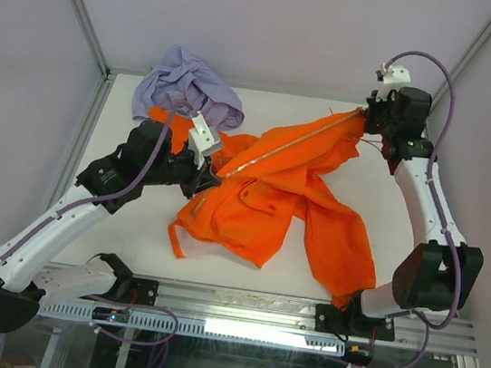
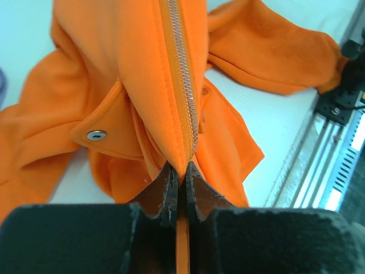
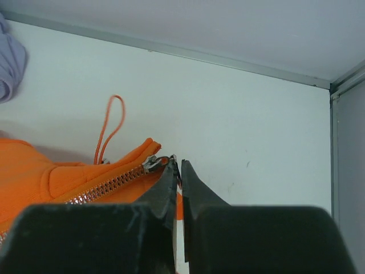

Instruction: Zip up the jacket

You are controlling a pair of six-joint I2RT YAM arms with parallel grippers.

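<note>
The orange jacket (image 1: 272, 188) lies crumpled mid-table, its front zipper (image 1: 287, 146) stretched taut in a line between my two grippers. My left gripper (image 1: 213, 172) is shut on the jacket's edge at the near end of the zipper; in the left wrist view the fabric (image 2: 137, 68) and the closed zipper teeth (image 2: 183, 85) run straight out of the shut gripper (image 2: 181, 171). My right gripper (image 1: 367, 119) is at the far right end. In the right wrist view it (image 3: 178, 162) is shut right at the metal slider (image 3: 151, 163), with orange showing between the jaws.
A lavender garment (image 1: 191, 85) lies bunched at the back left, touching the jacket. An orange hanging loop (image 3: 111, 123) sticks up by the collar. The enclosure's back wall frame (image 3: 228, 60) is close behind the right gripper. A metal rail (image 1: 237, 306) runs along the front edge.
</note>
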